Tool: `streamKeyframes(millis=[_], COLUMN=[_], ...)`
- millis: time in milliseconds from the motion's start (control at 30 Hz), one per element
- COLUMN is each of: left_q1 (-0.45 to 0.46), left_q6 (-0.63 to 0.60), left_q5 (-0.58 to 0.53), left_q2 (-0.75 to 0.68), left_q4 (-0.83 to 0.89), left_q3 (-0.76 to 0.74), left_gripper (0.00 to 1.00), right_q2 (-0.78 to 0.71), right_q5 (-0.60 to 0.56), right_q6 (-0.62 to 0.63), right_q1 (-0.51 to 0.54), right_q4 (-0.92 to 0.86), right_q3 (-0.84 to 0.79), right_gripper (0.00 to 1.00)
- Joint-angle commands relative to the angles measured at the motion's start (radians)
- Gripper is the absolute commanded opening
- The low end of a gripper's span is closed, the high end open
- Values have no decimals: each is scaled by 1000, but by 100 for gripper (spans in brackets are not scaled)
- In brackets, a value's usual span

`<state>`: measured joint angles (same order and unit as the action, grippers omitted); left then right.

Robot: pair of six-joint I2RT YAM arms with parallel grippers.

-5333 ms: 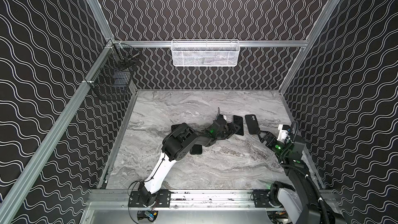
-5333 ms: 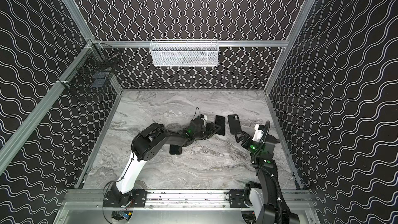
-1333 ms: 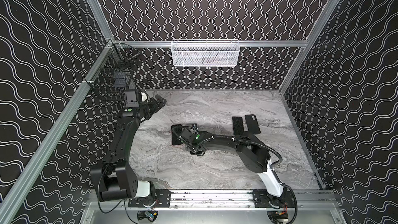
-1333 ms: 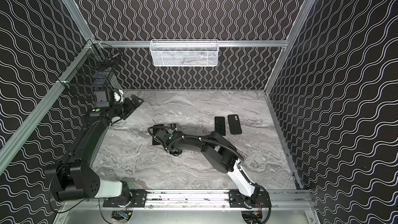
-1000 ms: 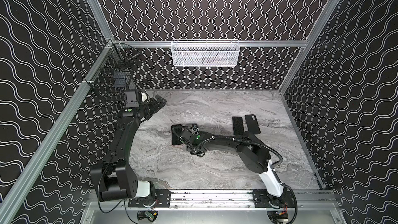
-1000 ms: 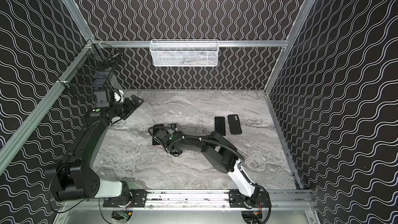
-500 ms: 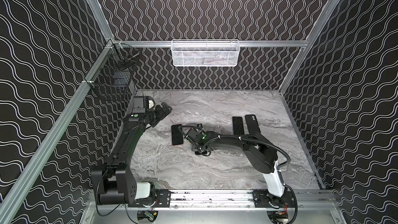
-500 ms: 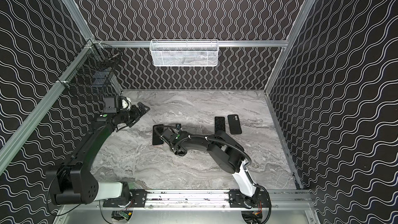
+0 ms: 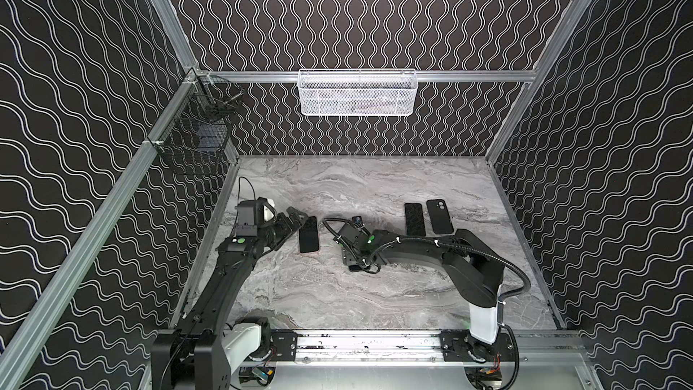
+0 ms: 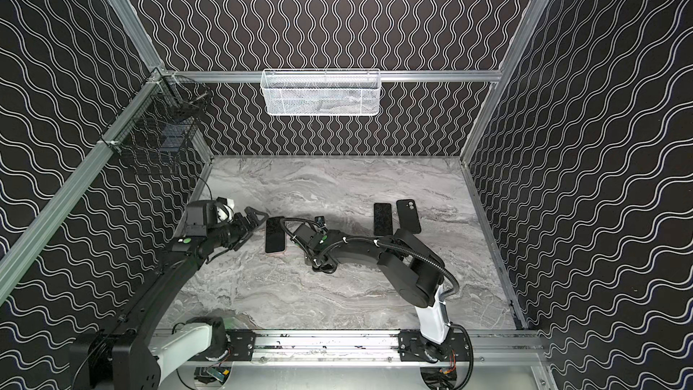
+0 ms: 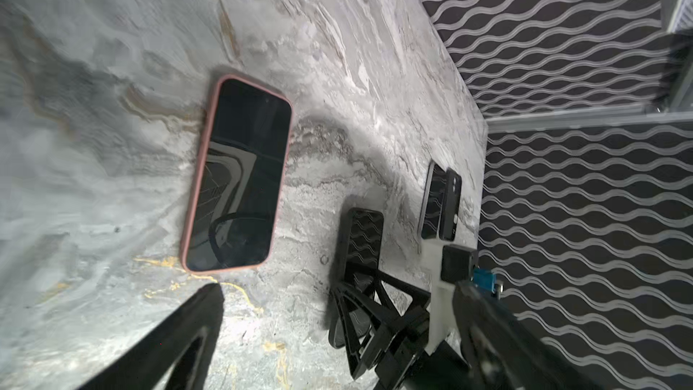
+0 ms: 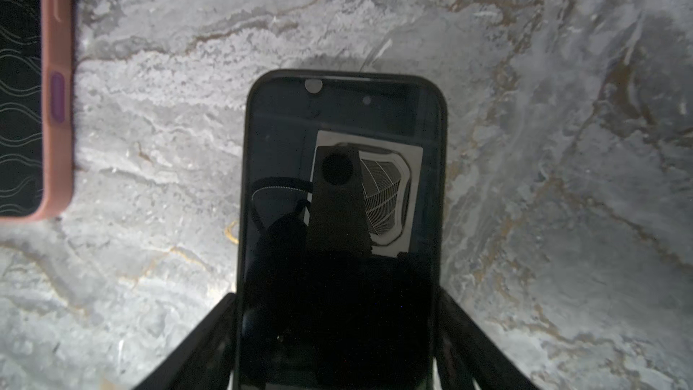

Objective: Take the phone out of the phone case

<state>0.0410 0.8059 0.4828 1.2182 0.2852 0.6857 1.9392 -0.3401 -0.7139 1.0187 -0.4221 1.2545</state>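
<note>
The right pincer [image 12: 337, 294] grasps the black phone [image 12: 337, 181] by its long edges; the black phone lies flat on the tabletop [image 9: 337, 294], near the pink-cased phone [image 11: 236, 178]. The left pincer [image 11: 288, 256] is released, just beside the pink-cased phone and not touching it.

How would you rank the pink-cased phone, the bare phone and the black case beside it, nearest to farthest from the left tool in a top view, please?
1. Pink-cased phone, beside the left tool.
2. Bare phone, right side.
3. Black case, just beyond.
</note>
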Motion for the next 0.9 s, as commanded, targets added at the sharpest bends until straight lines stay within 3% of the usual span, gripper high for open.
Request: streamKeyframes(millis=[0, 167, 567, 867], left_q1=[21, 66, 232, 313], left_q6=[36, 100, 245, 281], left_q5=[49, 102, 112, 82], left_q2=[2, 57, 233, 305], left_q4=[-136, -268, -579, -675], left_q3=[-46, -116, -177, -178], left_gripper=[99, 99, 99, 85], right_q2=[-31, -95, -226, -245], right_q5=[23, 66, 201, 267], right_q6=[14, 46, 99, 92], right_q1=[-4, -11, -32, -35], right_q4=[79, 128, 239, 251], right_q3=[-25, -73, -182, -176], right_gripper=[64, 64, 63, 63])
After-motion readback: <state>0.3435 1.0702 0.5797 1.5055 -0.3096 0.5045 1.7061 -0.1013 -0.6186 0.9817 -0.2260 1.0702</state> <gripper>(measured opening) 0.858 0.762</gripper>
